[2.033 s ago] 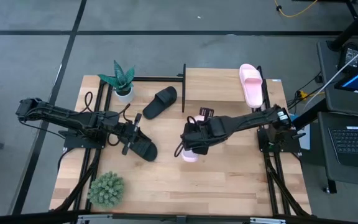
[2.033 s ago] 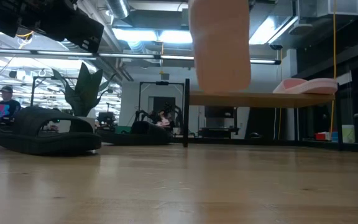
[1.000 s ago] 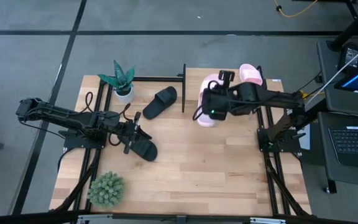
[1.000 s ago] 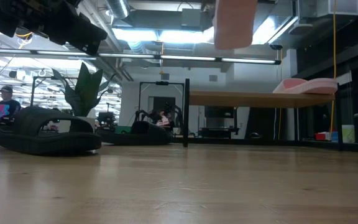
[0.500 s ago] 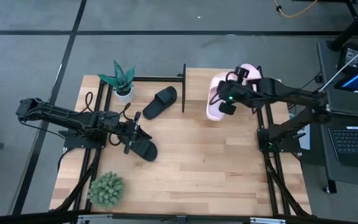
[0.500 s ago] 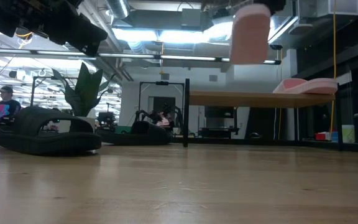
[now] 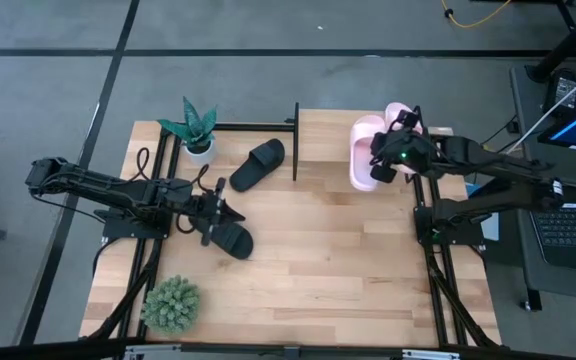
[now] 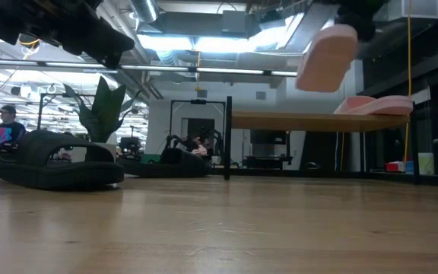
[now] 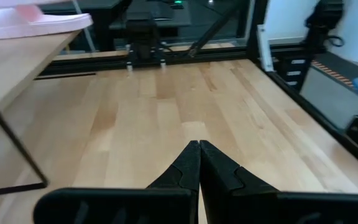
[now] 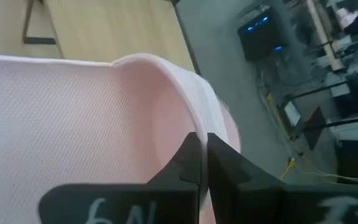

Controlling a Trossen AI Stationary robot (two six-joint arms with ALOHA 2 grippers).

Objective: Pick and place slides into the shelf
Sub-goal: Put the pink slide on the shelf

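The right hand (image 7: 381,163), pinched on a pink slide (image 7: 364,153), holds it above the shelf (image 7: 323,133), just beside the pink slide already lying there (image 7: 402,113). Both slides' long axes run roughly parallel, front to back, so lowering looks like the move left. The left hand (image 7: 218,208), closed and empty, hovers at the nearer black slide (image 7: 230,239) on the tabletop (image 7: 318,270).

The right arm reaches out high toward the far right corner, its right gripper (image 7: 389,160) clamped tight on a pink slide (image 7: 363,165) — fingers pinched on the edge. The left arm hovers above the table at the middle of the left side, left gripper (image 7: 220,212) closed, empty.
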